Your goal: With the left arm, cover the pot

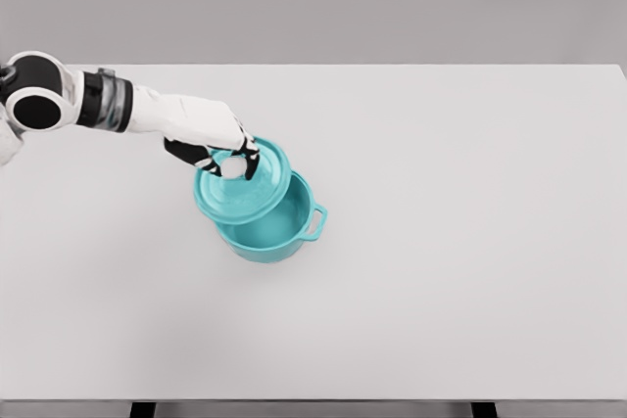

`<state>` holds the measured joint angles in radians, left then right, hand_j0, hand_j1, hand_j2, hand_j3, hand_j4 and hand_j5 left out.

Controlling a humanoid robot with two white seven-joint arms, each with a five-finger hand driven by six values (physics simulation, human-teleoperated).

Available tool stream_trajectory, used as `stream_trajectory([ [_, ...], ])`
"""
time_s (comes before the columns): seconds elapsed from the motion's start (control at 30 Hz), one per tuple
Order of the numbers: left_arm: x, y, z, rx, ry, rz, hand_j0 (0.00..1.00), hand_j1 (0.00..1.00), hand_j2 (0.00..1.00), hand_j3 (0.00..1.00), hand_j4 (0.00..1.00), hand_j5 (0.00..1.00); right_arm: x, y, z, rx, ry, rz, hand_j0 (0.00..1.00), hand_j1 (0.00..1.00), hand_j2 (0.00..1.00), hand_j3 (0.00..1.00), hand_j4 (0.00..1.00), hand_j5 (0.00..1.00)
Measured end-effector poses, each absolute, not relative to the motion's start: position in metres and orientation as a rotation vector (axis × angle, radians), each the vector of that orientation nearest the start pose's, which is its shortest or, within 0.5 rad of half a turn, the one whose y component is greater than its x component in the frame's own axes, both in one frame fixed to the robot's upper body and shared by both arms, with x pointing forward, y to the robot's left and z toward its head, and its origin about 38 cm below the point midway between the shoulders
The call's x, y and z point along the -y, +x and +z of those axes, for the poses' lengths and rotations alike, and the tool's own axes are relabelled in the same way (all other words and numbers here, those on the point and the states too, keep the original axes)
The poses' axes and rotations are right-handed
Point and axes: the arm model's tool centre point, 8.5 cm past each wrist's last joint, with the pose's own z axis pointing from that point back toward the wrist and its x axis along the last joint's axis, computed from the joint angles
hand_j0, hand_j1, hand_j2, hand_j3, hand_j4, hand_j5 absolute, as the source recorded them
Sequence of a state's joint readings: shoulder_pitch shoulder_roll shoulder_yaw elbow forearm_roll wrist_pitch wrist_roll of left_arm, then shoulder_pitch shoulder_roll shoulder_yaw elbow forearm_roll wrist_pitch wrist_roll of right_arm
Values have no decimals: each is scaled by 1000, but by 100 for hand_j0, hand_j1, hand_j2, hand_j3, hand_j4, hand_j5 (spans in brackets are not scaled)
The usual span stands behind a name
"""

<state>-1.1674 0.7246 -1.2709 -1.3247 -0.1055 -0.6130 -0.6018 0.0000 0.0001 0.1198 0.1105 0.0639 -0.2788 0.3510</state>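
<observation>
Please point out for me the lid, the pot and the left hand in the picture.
lid (240,198): head view, on its teal top surface, below the fingers.
pot (269,232): head view, on the inside wall, uncovered at the lower right.
left hand (217,147): head view, on the middle of the hand, gripping the lid's knob.

Left hand (223,151) extended, fingers curled

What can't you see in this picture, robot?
- Head view: the lid covers part of the pot, hiding its far rim.
- The left hand hides the lid's knob.
- The pot's left handle, behind lid and hand.
- The right arm is outside the picture.
</observation>
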Motion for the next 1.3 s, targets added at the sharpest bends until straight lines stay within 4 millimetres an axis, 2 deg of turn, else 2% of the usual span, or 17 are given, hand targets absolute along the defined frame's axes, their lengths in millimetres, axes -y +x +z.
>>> stream_trajectory([
  [0.67, -190, 455, 232, -1659, -34, 3108, 45, 45, 45, 45, 45, 45, 242, -15, -254, 124, 285, 215, 100, 100, 100, 100, 100, 100],
  [1.3, -186, 450, 226, -1651, 3, 3114, 45, 45, 45, 45, 45, 45, 242, -15, -254, 124, 285, 215, 100, 100, 100, 100, 100, 100],
])
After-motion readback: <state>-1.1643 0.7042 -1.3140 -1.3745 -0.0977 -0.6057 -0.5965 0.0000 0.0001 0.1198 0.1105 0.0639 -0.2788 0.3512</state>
